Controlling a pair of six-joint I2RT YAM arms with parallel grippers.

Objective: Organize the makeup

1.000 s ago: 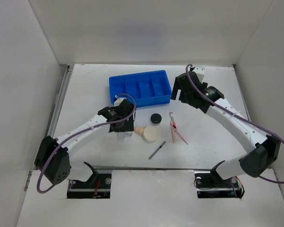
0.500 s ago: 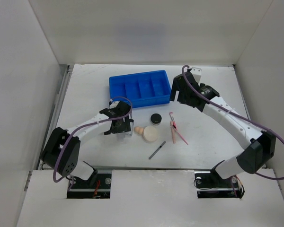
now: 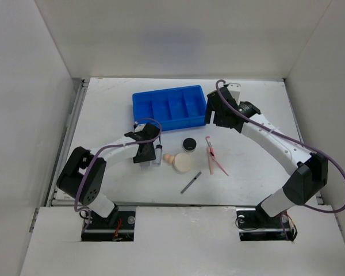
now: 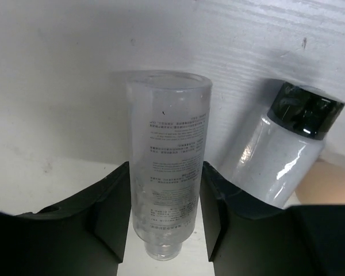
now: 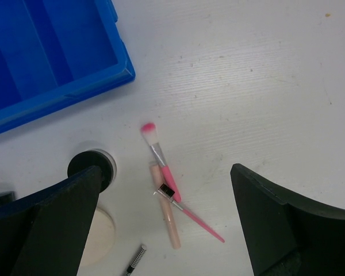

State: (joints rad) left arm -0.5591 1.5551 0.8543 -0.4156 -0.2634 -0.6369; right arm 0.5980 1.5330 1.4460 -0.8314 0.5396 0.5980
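Observation:
My left gripper (image 3: 145, 150) (image 4: 165, 178) is shut on a clear vial (image 4: 168, 149) that lies on the table. A second clear vial with a black cap (image 4: 282, 155) (image 3: 158, 155) lies just to its right. Beside them are a beige egg-shaped sponge (image 3: 169, 158), a cream round puff (image 3: 182, 164) (image 5: 100, 236) and a small black round jar (image 3: 189, 144) (image 5: 95, 167). Pink thin tools (image 3: 214, 155) (image 5: 167, 172) lie crossed over a beige tube (image 5: 168, 215). A dark slim pencil (image 3: 191, 182) (image 5: 135, 261) lies nearer the front. My right gripper (image 3: 213, 112) (image 5: 165, 172) is open and empty, held high above the pink tools.
A blue divided tray (image 3: 139, 100) (image 5: 103, 80) stands at the back middle, with nothing in the compartments that show. White walls close in the table on the left, back and right.
My left arm has folded lower, with its gripper staying at the vials. My right gripper has stayed near the tray's right end.

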